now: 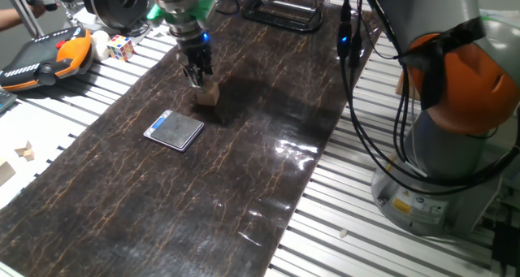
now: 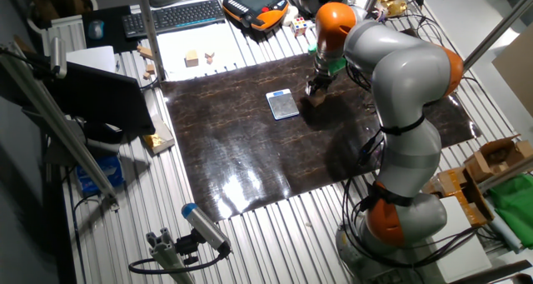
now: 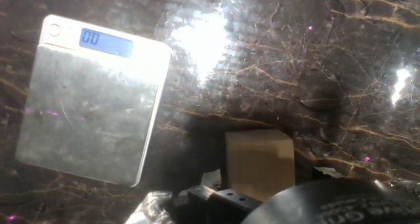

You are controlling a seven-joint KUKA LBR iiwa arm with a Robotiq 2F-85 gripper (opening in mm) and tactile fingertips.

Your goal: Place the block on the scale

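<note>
The block is a small light-tan wooden cube below the tips of my gripper, on the dark mat. The fingers stand open above it. In the hand view the block fills the lower middle, right by a black finger. The scale, a thin square plate with a silver rim, lies flat on the mat just left of and nearer than the block. Its display reads 0.0. In the other fixed view the gripper is right of the scale.
An orange-black pendant and a multicoloured puzzle cube lie at the back left off the mat. Pale wood scraps sit at the left edge. Black cables hang by the robot base at right.
</note>
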